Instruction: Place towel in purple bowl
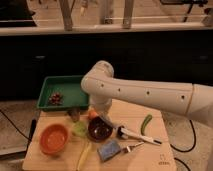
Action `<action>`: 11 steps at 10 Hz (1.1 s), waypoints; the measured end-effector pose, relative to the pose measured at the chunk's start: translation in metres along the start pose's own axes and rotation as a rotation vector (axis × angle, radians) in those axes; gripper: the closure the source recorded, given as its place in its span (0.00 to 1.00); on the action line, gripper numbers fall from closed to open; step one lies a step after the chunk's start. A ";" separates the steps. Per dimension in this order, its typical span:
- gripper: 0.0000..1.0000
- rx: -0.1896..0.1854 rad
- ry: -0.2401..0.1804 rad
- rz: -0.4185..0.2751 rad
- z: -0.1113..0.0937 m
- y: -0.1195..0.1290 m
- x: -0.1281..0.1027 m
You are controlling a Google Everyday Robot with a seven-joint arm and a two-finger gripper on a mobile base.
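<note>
The purple bowl (100,131) sits in the middle of the wooden board, dark inside and holding nothing I can see. A blue-grey folded cloth (109,150), which looks like the towel, lies flat on the board just in front of and to the right of the bowl. My white arm reaches in from the right and bends down behind the bowl. My gripper (105,121) hangs high above the board, apart from the towel. A pale green soft item (80,129) lies left of the bowl.
An orange bowl (53,138) sits front left. A green tray (62,92) holding a small red item stands at the back left. A green pepper (145,123), a black-and-white utensil (137,136) and a fork (131,147) lie right of the bowl. A yellow-green long item (84,155) lies at the front.
</note>
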 end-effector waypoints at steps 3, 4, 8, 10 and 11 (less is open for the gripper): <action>0.96 -0.002 -0.054 -0.027 0.017 -0.007 -0.005; 0.96 -0.004 -0.074 -0.034 0.025 -0.009 -0.006; 0.96 -0.007 -0.123 -0.062 0.044 -0.018 -0.013; 0.96 -0.007 -0.136 -0.076 0.049 -0.022 -0.017; 0.96 -0.007 -0.143 -0.083 0.051 -0.025 -0.020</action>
